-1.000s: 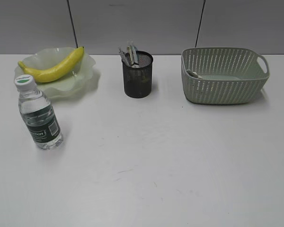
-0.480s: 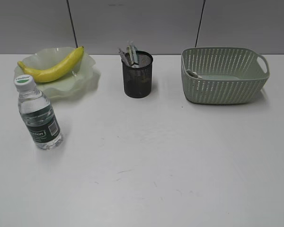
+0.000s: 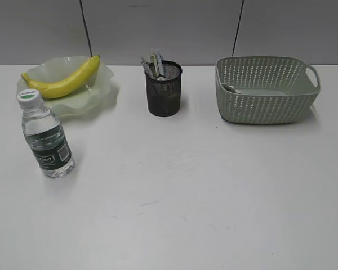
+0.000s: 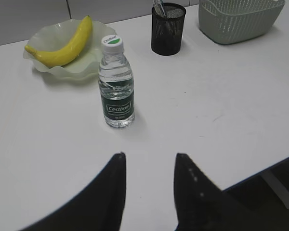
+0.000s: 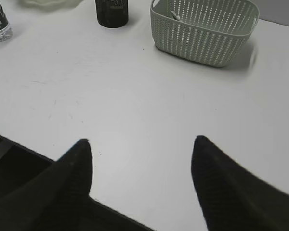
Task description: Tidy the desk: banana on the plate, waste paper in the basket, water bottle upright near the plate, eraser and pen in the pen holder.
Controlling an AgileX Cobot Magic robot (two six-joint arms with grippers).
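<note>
While the banana [image 3: 65,80] fills the plate [image 3: 104,90], pens [image 3: 154,64] fill the pen holder [image 3: 164,95].

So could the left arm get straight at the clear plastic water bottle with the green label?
Probably yes. The clear plastic water bottle stands upright ahead of the left gripper, its fingers open and empty, with only bare white desk between them.

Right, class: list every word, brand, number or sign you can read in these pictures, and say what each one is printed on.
"Cestbon": white lettering on the dark green label of the water bottle.
Smaller print under that name on the label: too small to read.
Green mark on the bottle's white cap: lettering blurred, unreadable.
Barcode on the label in the exterior view: digits unreadable.
Nothing else carries text.
</note>
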